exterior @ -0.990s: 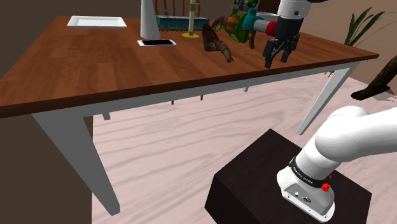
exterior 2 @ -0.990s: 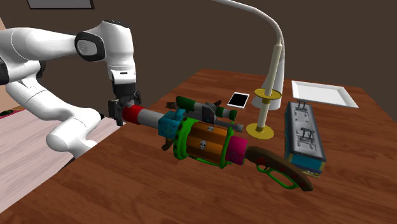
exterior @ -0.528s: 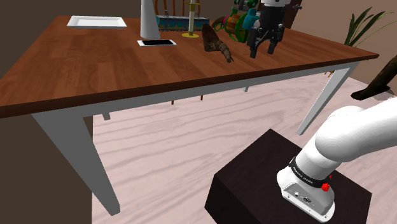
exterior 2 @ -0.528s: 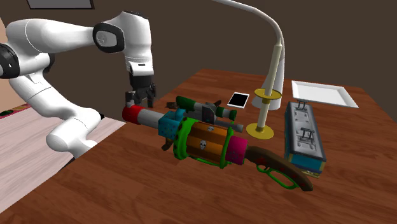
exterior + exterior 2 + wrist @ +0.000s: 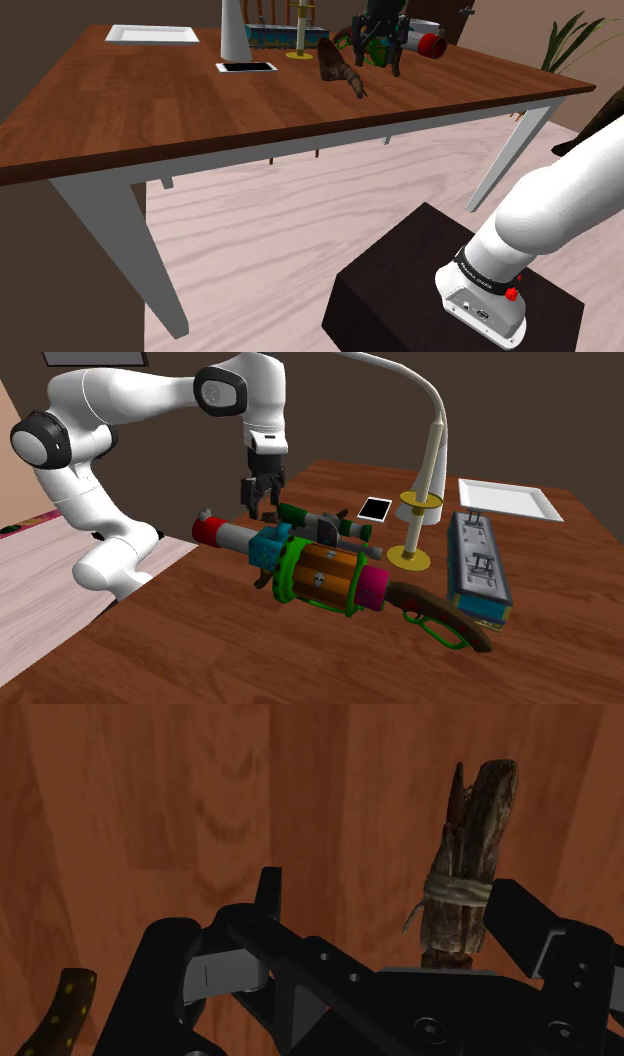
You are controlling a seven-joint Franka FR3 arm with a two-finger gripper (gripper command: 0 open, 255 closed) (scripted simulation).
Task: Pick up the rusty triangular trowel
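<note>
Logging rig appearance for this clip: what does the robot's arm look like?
White rounded arm links with dark grey joint caps, all-black jaws, plus a black band and small red button near its base.

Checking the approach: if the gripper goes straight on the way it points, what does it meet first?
Likely the trowel, whose bound wooden handle lies between the gripper's open fingers, close to one. Beside it is bare table. The height above it is unclear.
</note>
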